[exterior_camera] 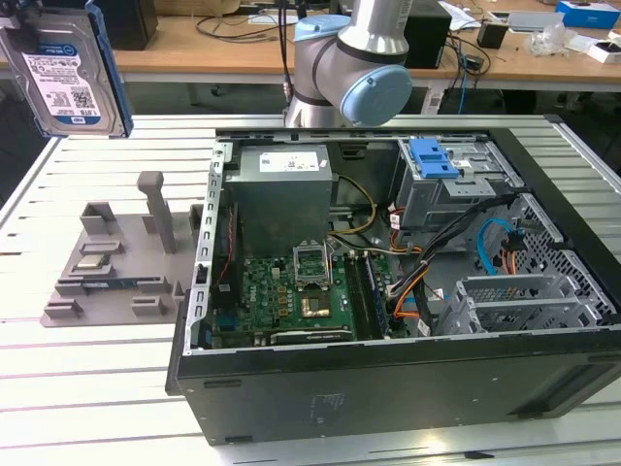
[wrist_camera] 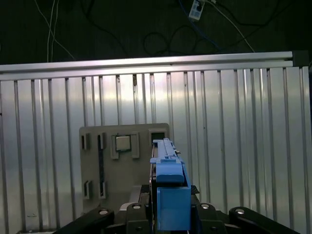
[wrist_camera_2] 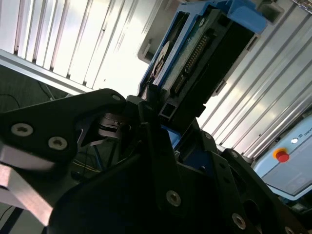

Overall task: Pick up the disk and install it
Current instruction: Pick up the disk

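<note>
Slatted metal bench [exterior_camera: 87, 388] underneath, and we see the disk [exterior_camera: 73, 68] hanging high in the exterior view's upper left, gripper [wrist_camera_2: 165, 114] clamped on one end, a narrow hold, so we'd fear it tilting or clipping the open computer case [exterior_camera: 388, 388].

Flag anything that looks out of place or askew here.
Nothing looks damaged or spilled. The disk hangs in the air at the exterior view's left, clamped in the tool, above the grey fixture, not in the open computer case.
</note>
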{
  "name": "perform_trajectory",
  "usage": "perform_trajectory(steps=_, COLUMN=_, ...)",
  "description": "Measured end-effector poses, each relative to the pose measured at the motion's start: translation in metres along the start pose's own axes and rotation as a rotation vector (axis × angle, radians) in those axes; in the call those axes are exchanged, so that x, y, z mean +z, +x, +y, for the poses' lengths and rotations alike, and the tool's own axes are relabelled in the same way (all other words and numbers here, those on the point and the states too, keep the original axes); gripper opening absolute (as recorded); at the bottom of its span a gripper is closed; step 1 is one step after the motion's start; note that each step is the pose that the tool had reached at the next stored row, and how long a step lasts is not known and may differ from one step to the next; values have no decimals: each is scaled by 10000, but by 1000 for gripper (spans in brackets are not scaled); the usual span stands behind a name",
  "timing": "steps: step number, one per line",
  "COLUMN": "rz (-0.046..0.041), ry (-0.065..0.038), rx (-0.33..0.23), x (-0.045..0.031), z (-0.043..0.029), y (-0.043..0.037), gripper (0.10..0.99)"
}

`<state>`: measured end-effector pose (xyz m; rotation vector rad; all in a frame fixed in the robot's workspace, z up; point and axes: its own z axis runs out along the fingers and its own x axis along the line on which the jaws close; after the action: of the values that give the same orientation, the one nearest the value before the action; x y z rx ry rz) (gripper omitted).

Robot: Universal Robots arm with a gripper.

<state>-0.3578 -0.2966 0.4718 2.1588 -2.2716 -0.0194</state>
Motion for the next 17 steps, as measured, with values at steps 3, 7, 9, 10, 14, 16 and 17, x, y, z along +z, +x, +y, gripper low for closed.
perform_trajectory(steps=3, rz=0, ry=0, rx=0, x=-31, z=0, y=0, gripper=373)
perform_trajectory(steps=7, rz=0, ry=-1, rx=0, x=-78, z=1, y=0, gripper=373)
perform_trajectory(steps=9, rz=-1, ry=0, rx=0, x=-107, z=1, y=0, gripper=373)
perform_trajectory(steps=10, rz=0, ry=0, rx=0, x=-123, z=2, y=-1, gripper=373)
perform_trajectory(steps=14, rz=1, ry=-1, rx=0, x=-230, z=3, y=-1, gripper=373)
perform_trajectory(steps=16, rz=0, ry=0, rx=0, x=-304, z=4, y=-1, gripper=373)
perform_trajectory(steps=17, rz=0, ry=-2, rx=0, x=-326, z=4, y=-1, gripper=373)
